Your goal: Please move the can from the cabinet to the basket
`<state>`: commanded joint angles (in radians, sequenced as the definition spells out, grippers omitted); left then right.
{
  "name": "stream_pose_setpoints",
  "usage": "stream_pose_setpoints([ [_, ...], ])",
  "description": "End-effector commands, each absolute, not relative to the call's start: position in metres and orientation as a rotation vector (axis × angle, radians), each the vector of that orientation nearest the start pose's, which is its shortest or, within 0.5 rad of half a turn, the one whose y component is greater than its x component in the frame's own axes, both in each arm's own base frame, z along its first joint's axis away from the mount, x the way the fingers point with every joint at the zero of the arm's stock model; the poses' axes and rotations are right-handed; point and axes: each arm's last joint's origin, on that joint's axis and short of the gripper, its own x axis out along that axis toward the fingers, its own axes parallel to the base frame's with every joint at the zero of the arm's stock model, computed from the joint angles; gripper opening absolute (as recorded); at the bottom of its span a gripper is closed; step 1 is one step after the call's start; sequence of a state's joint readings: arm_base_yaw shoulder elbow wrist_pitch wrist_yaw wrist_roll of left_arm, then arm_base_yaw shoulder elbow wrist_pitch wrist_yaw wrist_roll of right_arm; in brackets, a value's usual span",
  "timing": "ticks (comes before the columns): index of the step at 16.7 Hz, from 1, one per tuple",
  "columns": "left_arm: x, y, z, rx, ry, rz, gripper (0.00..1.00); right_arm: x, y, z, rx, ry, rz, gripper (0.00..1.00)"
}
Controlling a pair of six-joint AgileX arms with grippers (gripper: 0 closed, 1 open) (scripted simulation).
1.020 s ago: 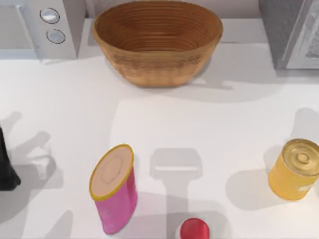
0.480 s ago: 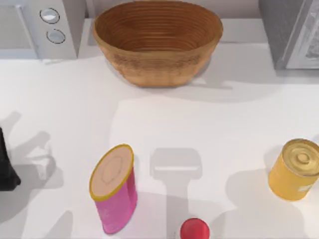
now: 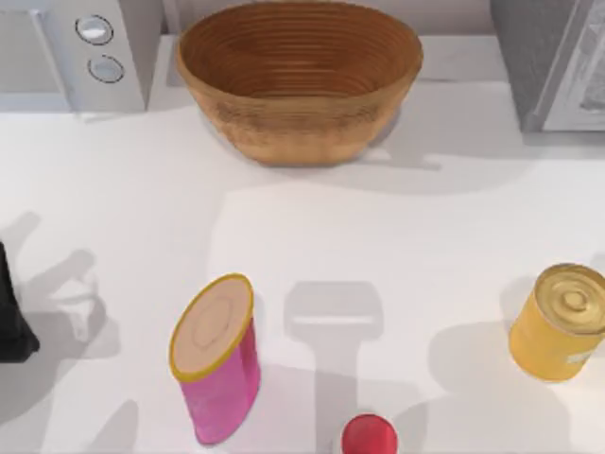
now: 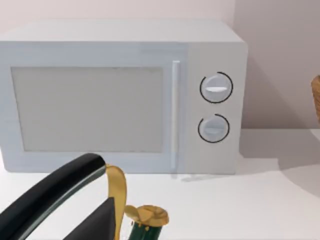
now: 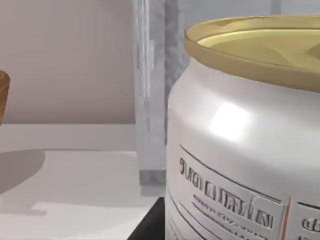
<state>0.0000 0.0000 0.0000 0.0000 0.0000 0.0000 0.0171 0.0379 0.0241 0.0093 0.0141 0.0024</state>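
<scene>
Microwave (image 4: 122, 95) front in left wrist view

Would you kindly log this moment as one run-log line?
left arm parked, table's left edge | basket back centre | pink canister front left | gold tin right | transfer to basket not yet done

White worktop (image 3: 284, 236), smooth, crossed by soft grey shadows; a white microwave (image 4: 125, 95) at its far left corner, two round dials right of the door, vertical handle; grey cabinet (image 3: 548, 61) at the far right corner; plain pale pinkish-beige wall (image 4: 280, 60) behind; light even and diffuse.
</scene>
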Motion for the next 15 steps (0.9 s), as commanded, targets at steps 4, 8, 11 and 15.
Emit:
stream_pose_setpoints([
  [4, 0.106, -0.001, 0.160, 0.000, 0.000, 0.000, 1.00, 0.114, 0.007, 0.216, 0.004, -0.040, 0.003, 0.00],
  [8, 0.106, -0.001, 0.160, 0.000, 0.000, 0.000, 1.00, 0.150, 0.025, 0.283, 0.007, -0.056, -0.001, 0.00],
  [11, 0.106, -0.001, 0.160, 0.000, 0.000, 0.000, 1.00, 0.203, 0.056, 0.325, 0.006, -0.046, -0.004, 0.00],
  [15, 0.106, -0.001, 0.160, 0.000, 0.000, 0.000, 1.00, 0.290, 0.128, 0.342, 0.000, -0.023, -0.006, 0.00],
])
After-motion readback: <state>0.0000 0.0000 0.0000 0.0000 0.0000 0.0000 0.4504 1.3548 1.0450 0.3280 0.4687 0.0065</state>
